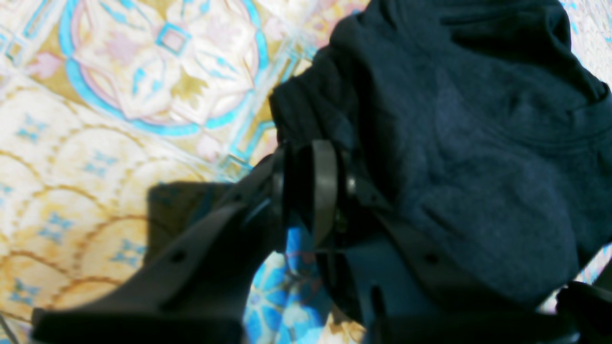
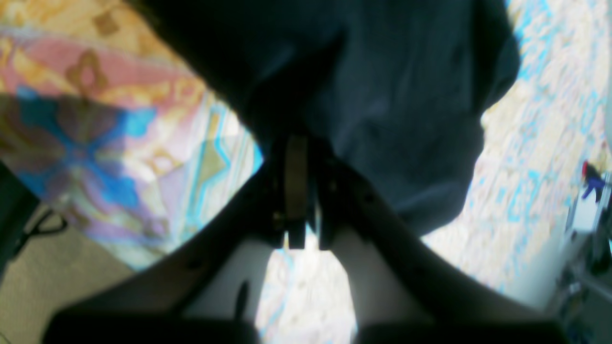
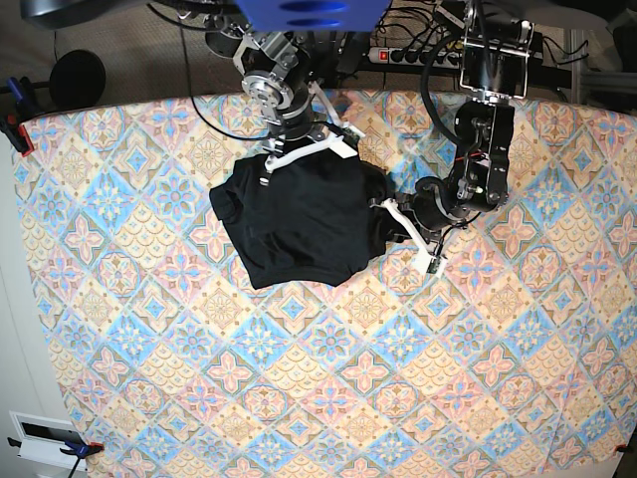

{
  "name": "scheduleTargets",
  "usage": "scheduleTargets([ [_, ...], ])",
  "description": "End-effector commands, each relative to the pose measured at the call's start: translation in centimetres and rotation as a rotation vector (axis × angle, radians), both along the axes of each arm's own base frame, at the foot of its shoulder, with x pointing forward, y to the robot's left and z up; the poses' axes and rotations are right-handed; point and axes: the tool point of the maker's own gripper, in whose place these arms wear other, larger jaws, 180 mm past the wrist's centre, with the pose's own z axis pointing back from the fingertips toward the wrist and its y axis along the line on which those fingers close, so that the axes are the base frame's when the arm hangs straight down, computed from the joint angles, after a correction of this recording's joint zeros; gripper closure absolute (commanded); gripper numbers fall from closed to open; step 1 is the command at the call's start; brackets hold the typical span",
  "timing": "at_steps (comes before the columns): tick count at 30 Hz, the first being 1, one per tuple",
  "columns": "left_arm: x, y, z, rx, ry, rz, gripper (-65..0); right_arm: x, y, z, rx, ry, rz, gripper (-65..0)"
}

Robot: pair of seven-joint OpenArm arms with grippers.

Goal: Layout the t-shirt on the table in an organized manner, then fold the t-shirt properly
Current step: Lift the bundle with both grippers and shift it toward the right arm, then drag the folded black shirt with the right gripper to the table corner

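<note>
lying in a rumpled heap on the far middle of the table (image 3: 299, 398), the t-shirt (image 3: 304, 224) is black, plain, bunched with soft folds and no sleeve laid out flat.

item: table. wide surface under a cloth of pastel diamond tiles in pink, blue and cream with floral motifs; its far edge meets a dark floor where cables and a power strip (image 3: 413, 55) lie.

item: left hand (image 3: 380, 205). sits at the right edge of the garment in the base view, its arm coming down from the far right. in the left wrist view the left hand (image 1: 311, 157) has its fingers pressed close on a fold of the dark cloth at the shirt's edge, the fabric (image 1: 478, 143) spreading away to the right over the patterned cloth.

item: right hand (image 3: 299, 147). sits at the far edge of the garment in the base view, its arm reaching in from the far middle. in the right wrist view the right hand (image 2: 299, 143) has its fingers nearly together, pinching the shirt's edge; the cloth (image 2: 382, 95) hangs beyond them, blurred.

item: small clamps. one at the far left edge of the table (image 3: 15, 129), one at the near left corner (image 3: 75, 450).
</note>
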Motion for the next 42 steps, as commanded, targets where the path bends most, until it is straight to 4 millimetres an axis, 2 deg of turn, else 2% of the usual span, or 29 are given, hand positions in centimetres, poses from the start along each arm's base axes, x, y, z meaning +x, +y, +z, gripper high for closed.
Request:
scheduleTargets([
  [1, 0.5, -0.1, 0.9, -0.01, -0.036, -0.002, -5.4, 0.4, 0.6, 1.0, 0.029, -0.028, -0.005, -3.1],
  [4, -0.4, -0.2, 0.2, -0.008, -0.014, -0.006, -0.3, 0.5, 0.5, 1.0, 0.029, -0.029, -0.007, -3.0],
  [6, -1.1, -0.1, -0.3, -0.004, 0.003, -0.007, 0.0, 1.2, -0.3, 1.2, 0.02, -0.04, -0.032, -2.9],
  [9, -1.8, 1.0, -0.9, 0.03, 0.038, -0.018, 0.0, 2.5, -3.2, 1.1, -0.006, -0.05, -0.118, 0.0],
  [12, -2.7, 2.2, -1.6, 0.056, 0.061, -0.017, 0.0, 3.6, -7.3, 0.8, -0.065, -0.064, -0.199, 0.0],
  [15, -3.0, 2.9, -1.8, 0.075, 0.067, -0.018, 0.0, 5.1, -10.6, 1.4, -0.09, -0.102, -0.265, 0.0],
  [20, -4.2, 3.4, -2.7, 0.088, 0.095, -0.019, 0.0, 6.3, -14.5, 1.9, -0.08, -0.132, -0.364, 0.0],
  [23, -4.2, 3.7, -2.7, 0.096, 0.095, -0.02, 0.0, 6.9, -15.4, 2.4, -0.042, -0.138, -0.405, 0.0],
  [28, -3.8, 3.8, -2.4, 0.097, 0.084, -0.018, 0.0, 7.0, -13.7, 2.9, 0.054, -0.13, -0.388, 0.0],
  [32, -3.4, 4.2, -2.3, 0.102, 0.062, -0.004, 0.0, 7.1, -9.8, 3.2, 0.121, -0.124, -0.327, 0.0],
  [37, -3.7, 5.1, -3.1, 0.199, 0.045, -0.016, 0.0, 7.3, -5.6, 4.1, 0.239, -0.129, -0.295, 0.0],
  [42, -4.2, 4.6, -3.7, 0.221, 0.053, -0.023, 0.0, 7.7, -1.8, 5.8, 0.37, -0.158, -0.261, 0.0],
])
